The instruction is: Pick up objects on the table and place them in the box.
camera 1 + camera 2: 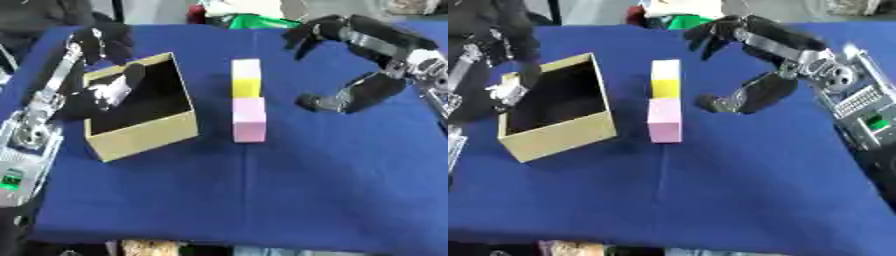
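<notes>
Blue cloth-covered table (262,200), contents from its left edge to its right. Robot's left hand (105,42), black with silver joints: held up over the left side of the box, fingers above the rim; whether they are curled or straight cannot be told. Open tan cardboard box (144,137): near the left edge, set askew, interior dark, contents not discernible. Pale yellow rectangular block (247,77): at the table's middle, towards the far edge, lying flat, well apart from the box. Pink rectangular block (249,120): touching the yellow block's near end, the two forming one line. Robot's right hand (750,97): above the cloth just right of the blocks, thumb and fingers spread wide with nothing between them, touching neither block. Handling, by judgement: both blocks look light, stiff and matte, probably foam or painted wood, unlikely to slip or break. Best hold is across the long side faces at mid-length; the abutting ends leave no room there.
</notes>
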### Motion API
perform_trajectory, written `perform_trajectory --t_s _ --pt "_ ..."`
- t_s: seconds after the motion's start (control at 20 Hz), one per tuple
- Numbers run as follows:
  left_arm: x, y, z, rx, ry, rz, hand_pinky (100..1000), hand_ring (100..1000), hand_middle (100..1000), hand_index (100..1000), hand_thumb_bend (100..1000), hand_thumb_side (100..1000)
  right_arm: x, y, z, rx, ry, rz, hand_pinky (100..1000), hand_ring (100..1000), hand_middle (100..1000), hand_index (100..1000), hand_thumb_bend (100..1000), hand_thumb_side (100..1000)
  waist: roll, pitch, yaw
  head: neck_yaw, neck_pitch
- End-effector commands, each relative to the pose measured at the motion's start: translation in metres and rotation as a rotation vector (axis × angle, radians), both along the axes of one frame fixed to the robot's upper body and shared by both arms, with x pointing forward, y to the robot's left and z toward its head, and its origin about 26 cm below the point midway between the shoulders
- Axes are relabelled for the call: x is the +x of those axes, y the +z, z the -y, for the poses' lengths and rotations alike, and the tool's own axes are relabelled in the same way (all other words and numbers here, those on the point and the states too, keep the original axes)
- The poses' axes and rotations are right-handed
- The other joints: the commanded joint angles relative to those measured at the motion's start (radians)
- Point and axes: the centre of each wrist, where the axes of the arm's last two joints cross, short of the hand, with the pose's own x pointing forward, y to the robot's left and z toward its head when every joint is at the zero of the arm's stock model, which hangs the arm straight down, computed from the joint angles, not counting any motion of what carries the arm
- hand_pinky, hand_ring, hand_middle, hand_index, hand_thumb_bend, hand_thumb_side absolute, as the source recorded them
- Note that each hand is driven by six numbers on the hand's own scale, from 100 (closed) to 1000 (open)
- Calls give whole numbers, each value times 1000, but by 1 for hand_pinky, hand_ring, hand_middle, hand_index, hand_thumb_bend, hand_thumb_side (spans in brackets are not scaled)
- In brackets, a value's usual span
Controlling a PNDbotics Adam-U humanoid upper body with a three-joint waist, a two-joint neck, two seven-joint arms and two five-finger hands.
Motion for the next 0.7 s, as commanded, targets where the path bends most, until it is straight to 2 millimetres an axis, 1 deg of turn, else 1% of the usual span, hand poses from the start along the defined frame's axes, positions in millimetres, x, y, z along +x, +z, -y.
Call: perform_trajectory --t_s 0.05,0.45,0.5,0.55,0.7 --pt "-2 15 0 -20 -2 53 643 664 665 836 399 577 1 10 -2 -51 14 27 792 756 780 934 408 370 0 -19 4 -9 5" --pt "-1 15 2 -33 0 53 639 659 660 834 390 581 3 11 -22 -115 79 29 796 777 784 936 405 372 0 -24 11 -19 2" --pt "-1 15 2 -35 1 53 639 659 660 834 390 581 3 10 -23 -119 84 29 797 777 783 936 426 373 0 -24 12 -20 1" --pt "-1 15 2 -35 0 53 639 659 660 834 389 583 3 10 -26 -125 92 27 797 777 784 935 406 371 0 -24 13 -22 1" --pt "-1 15 4 -32 -7 49 640 659 661 834 386 587 6 6 -35 -155 115 12 798 778 785 936 406 369 0 -25 16 -31 0"
